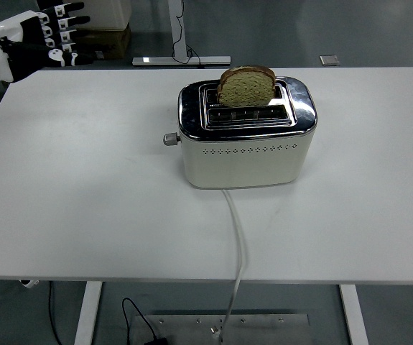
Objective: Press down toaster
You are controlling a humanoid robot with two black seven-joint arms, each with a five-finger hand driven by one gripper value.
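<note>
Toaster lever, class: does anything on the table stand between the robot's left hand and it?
Nothing visible does. The left hand is at the table's far left corner, fingers spread and empty. The lever sticks out of the toaster on its left side, and only bare white table lies between them.

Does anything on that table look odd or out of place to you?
Nothing looks damaged or spilled. The toaster stands upright with a bread slice sticking up from the rear slot. Its white cord trails off the table's near edge. The left hand hovers far off, fingers spread.
</note>
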